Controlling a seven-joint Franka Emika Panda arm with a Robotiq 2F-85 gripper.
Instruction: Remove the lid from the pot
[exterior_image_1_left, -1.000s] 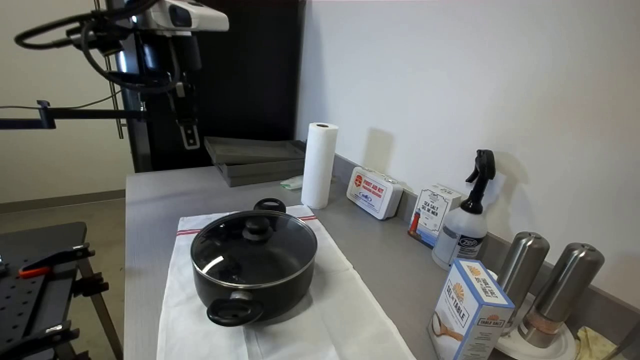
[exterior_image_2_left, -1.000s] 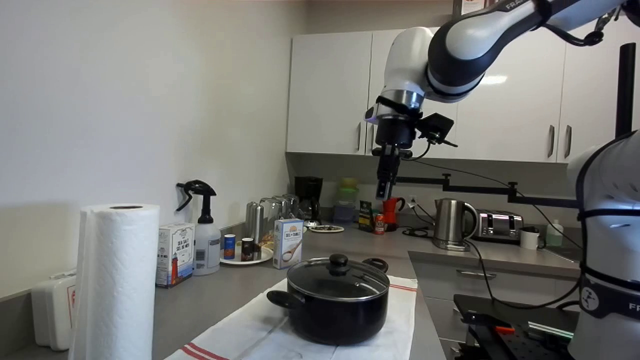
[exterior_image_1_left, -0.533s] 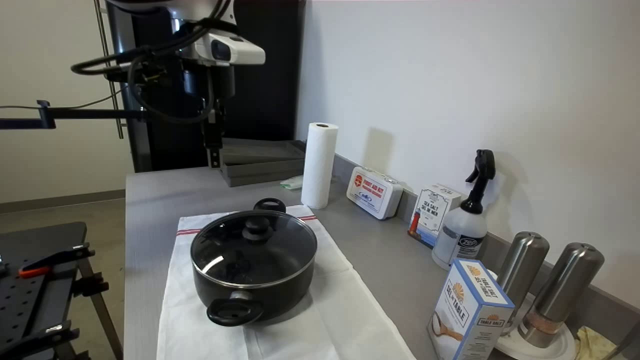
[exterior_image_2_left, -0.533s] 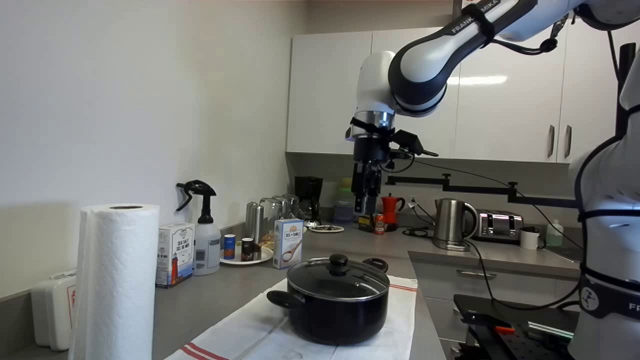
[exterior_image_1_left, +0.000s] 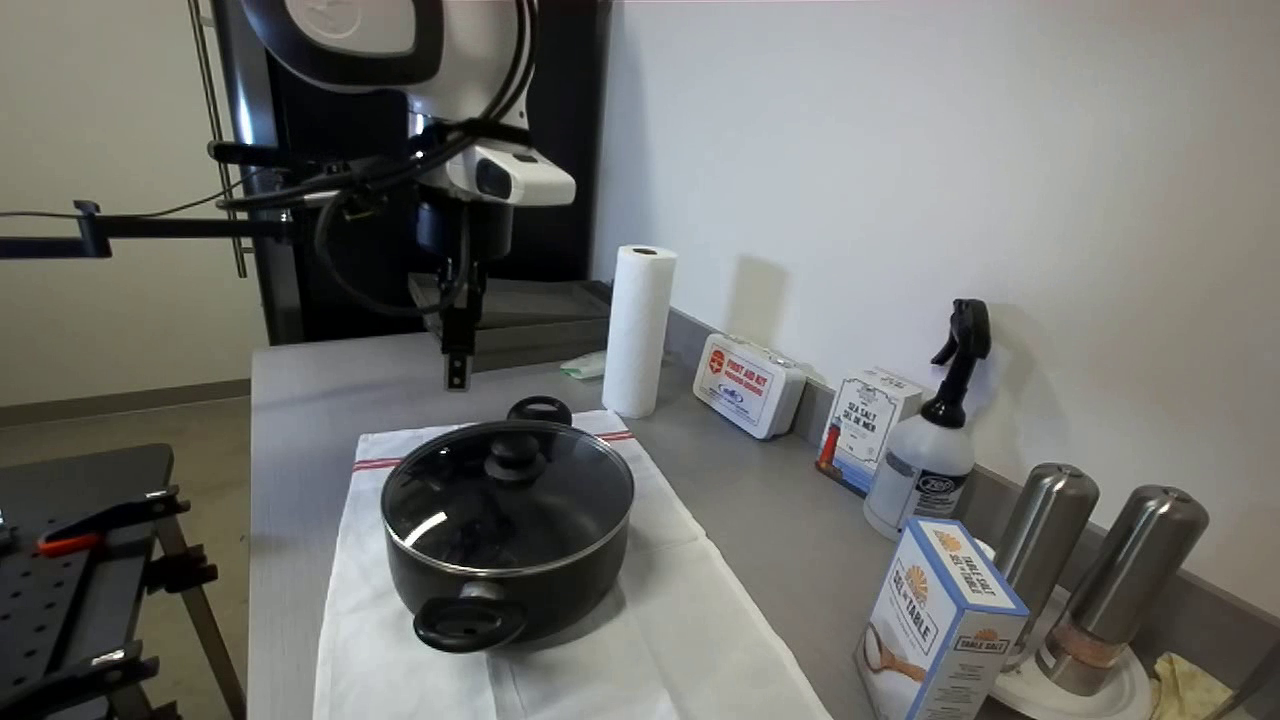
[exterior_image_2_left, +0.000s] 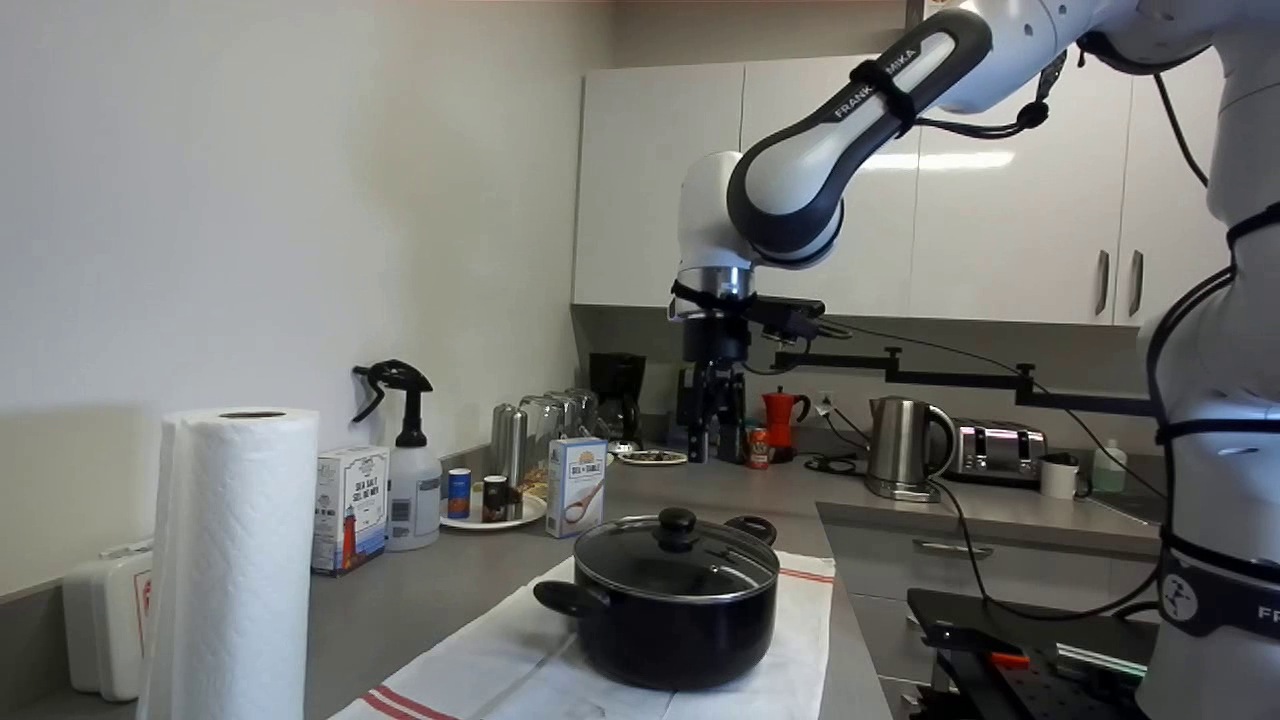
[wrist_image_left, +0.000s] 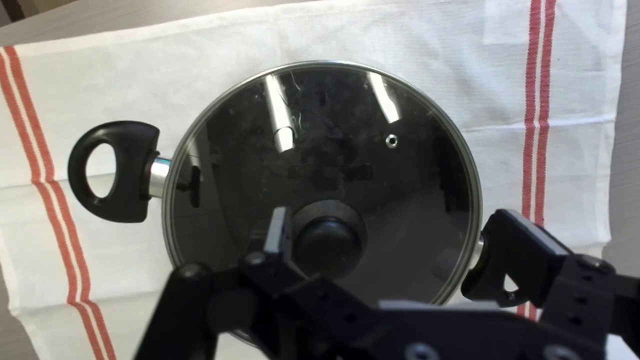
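The black pot (exterior_image_1_left: 570, 600) stands upright on a white cloth in both exterior views (exterior_image_2_left: 690, 640). Its clear glass lid (exterior_image_1_left: 560, 510) lies on top of it; it also shows in an exterior view (exterior_image_2_left: 630, 560) and in the wrist view (wrist_image_left: 320, 170). The lid's black knob (exterior_image_1_left: 516, 455) sticks up at its centre; it also shows in the wrist view (wrist_image_left: 327, 245). My gripper (exterior_image_1_left: 457, 372) is open and empty, above the pot and apart from the lid in both exterior views (exterior_image_2_left: 716, 445). In the wrist view the fingers (wrist_image_left: 400, 235) are spread, the left one beside the knob.
The white cloth (exterior_image_1_left: 680, 610) lies under the pot. A paper towel roll (exterior_image_1_left: 640, 330), a first aid kit (exterior_image_1_left: 750, 385), a spray bottle (exterior_image_1_left: 920, 460) and a table salt box (exterior_image_1_left: 940, 620) stand along the wall side. Grey trays (exterior_image_1_left: 530, 340) lie at the counter's far end.
My gripper has come down and moved toward the pot, to the right in an exterior view. The pot and lid have not moved.
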